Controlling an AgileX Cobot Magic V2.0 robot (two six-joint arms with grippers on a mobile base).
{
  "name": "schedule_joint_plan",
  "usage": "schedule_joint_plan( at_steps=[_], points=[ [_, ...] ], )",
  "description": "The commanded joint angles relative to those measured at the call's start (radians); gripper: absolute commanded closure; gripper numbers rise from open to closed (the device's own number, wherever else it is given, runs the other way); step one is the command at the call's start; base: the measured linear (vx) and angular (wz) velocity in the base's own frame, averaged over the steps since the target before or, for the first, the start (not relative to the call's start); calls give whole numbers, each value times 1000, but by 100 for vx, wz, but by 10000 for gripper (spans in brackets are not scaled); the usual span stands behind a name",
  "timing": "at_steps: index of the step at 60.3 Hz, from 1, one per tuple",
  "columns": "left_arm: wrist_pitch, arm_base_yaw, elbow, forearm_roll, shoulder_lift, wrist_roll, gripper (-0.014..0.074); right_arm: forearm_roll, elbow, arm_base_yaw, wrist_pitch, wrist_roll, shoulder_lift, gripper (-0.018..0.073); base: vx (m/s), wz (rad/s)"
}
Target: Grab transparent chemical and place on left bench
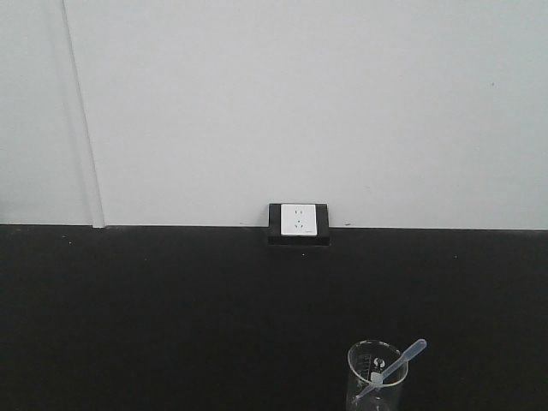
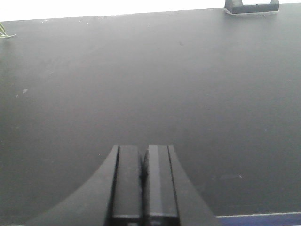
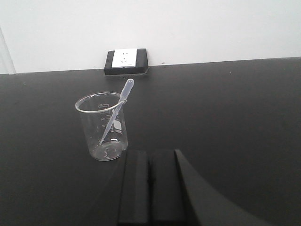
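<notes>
The transparent chemical is a thin translucent pipette (image 3: 117, 107) standing tilted in a clear graduated glass beaker (image 3: 102, 127), bulb end up over the rim. In the front view the pipette (image 1: 398, 366) and beaker (image 1: 375, 377) show at the bottom edge. My right gripper (image 3: 149, 153) is shut and empty, low over the black counter just right of and nearer than the beaker. My left gripper (image 2: 143, 149) is shut and empty over bare black counter. The left bench is out of view.
A white wall socket in a black housing (image 1: 298, 222) sits at the back of the black counter (image 1: 171, 300) against the white wall; it also shows in the right wrist view (image 3: 126, 60) and the left wrist view (image 2: 251, 6).
</notes>
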Motion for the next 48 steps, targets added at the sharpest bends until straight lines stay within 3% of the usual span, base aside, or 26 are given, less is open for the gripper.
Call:
schedule_joint_plan(
  at_steps=[1,48],
  points=[
    [-78,-2,16,-1,-19,-8,600,-9,6,-5,-81,-3,-12,566,0,0],
    [-78,-2,16,-1,-19,-8,600,-9,6,-5,-82,-3,-12,566,0,0]
  ],
)
